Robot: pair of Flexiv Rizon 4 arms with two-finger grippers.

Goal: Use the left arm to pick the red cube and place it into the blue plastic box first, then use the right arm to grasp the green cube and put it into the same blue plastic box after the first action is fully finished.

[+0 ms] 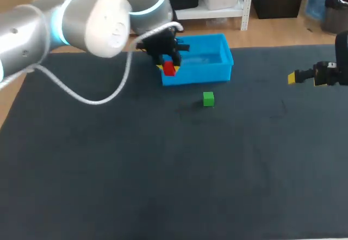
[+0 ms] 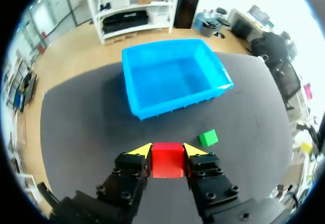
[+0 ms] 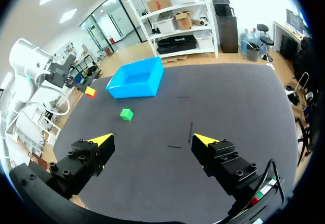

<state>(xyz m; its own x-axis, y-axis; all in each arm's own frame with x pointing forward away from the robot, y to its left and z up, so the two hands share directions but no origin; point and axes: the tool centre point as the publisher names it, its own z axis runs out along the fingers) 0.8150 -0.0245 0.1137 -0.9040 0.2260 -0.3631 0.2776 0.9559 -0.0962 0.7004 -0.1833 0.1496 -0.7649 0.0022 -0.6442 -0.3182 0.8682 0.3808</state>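
Note:
My left gripper (image 2: 167, 152) is shut on the red cube (image 2: 167, 159), held in the air. In the head view the cube (image 1: 169, 68) hangs at the left end of the blue plastic box (image 1: 224, 66), near its front left corner. From the left wrist the box (image 2: 173, 74) lies ahead of the fingers, open and with nothing in it. The green cube (image 1: 208, 99) rests on the dark mat just in front of the box, also visible beside the left gripper (image 2: 207, 137). My right gripper (image 3: 156, 141) is open at the table's right side (image 1: 304, 77), well away from the green cube (image 3: 126, 114).
The dark mat (image 1: 163, 169) covers the table, with wide bare room in front of and to the right of the box. A white cable (image 1: 103, 96) loops down from my left arm above the mat at the left.

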